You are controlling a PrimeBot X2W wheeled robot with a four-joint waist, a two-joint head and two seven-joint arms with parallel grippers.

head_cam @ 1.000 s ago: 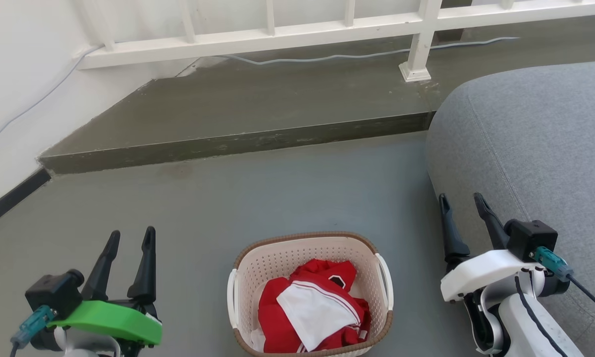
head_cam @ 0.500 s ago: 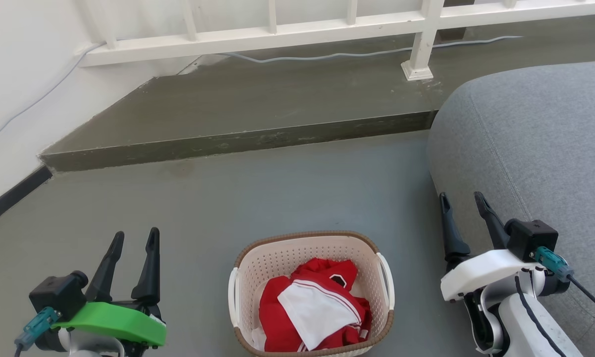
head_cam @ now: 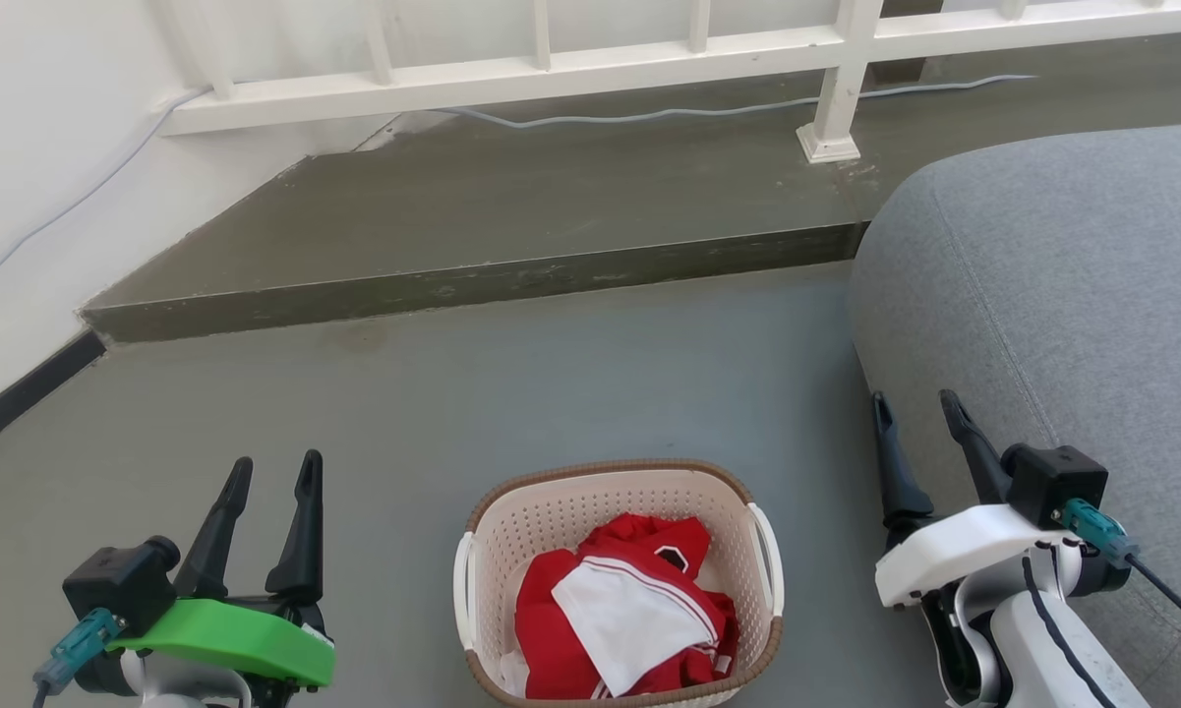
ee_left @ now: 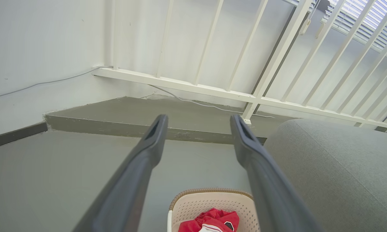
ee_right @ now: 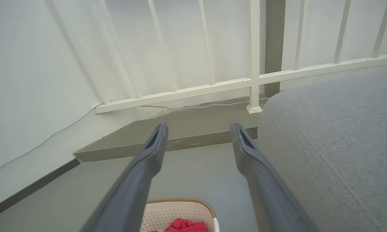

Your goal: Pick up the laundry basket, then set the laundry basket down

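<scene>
On the grey floor (head_cam: 590, 393), near centre, sits the laundry basket (head_cam: 618, 497) holding red-white clothes (head_cam: 624, 615), left gripper (head_cam: 274, 468) and right gripper (head_cam: 915, 405) flanking it, both spread open, empty.

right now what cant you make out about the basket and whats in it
Head view: the laundry basket's near rim runs off the bottom edge.
Head view: the basket's floor is hidden under the red and white clothes.
Left wrist view: the bottom edge cuts off most of it; a finger of the left gripper covers its right side.
Right wrist view: past the far rim, the bottom edge cuts it off.
</scene>
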